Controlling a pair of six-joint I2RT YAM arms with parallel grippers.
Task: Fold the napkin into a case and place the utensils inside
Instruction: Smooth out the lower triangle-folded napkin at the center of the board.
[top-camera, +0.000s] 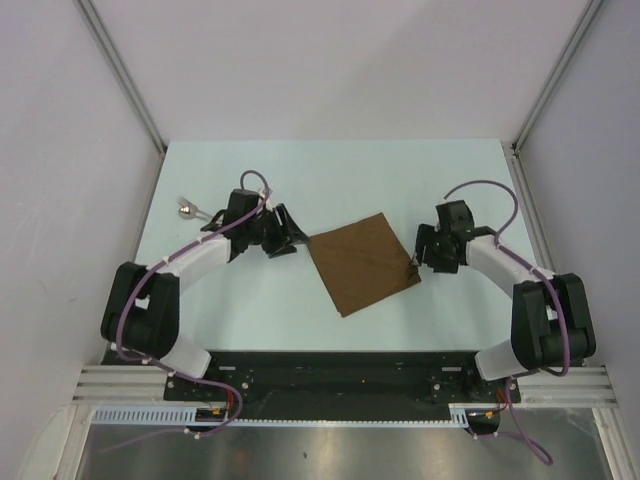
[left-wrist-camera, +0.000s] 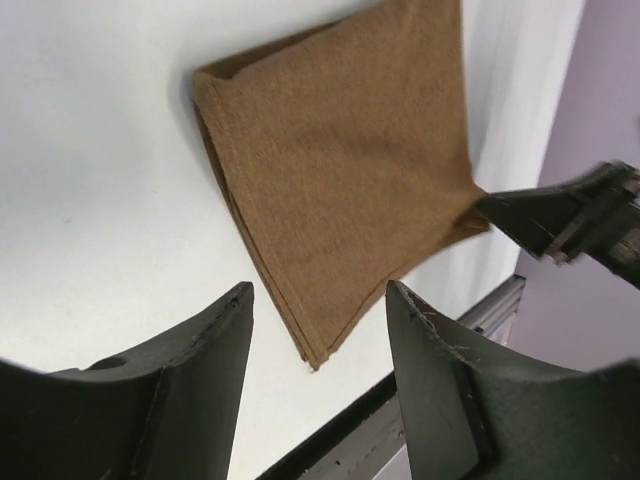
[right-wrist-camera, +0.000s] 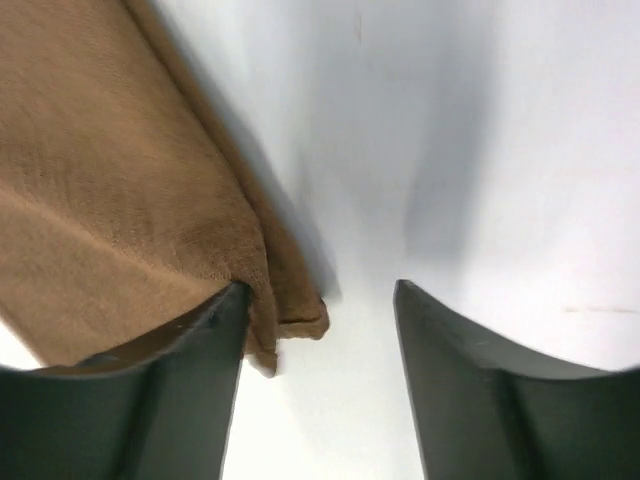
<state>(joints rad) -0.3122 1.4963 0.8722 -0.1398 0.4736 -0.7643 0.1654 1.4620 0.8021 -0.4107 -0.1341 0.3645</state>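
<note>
The brown napkin (top-camera: 360, 262) lies folded in layers on the white table, turned like a diamond. My left gripper (top-camera: 290, 241) is open just left of the napkin's left corner, touching nothing. In the left wrist view (left-wrist-camera: 318, 300) its jaws stand wide apart with the napkin (left-wrist-camera: 340, 170) beyond them. My right gripper (top-camera: 417, 260) is open at the napkin's right corner. In the right wrist view (right-wrist-camera: 318, 295) the napkin (right-wrist-camera: 120, 200) drapes over the left fingertip (right-wrist-camera: 225, 320), and the other finger is apart from it. A silver-headed utensil (top-camera: 190, 209) lies at the far left.
The table's (top-camera: 330, 175) near edge with a black and metal rail (top-camera: 330, 365) runs below the napkin. Grey walls close off the left, right and back. The right gripper's finger (left-wrist-camera: 560, 215) shows at the napkin's far corner in the left wrist view.
</note>
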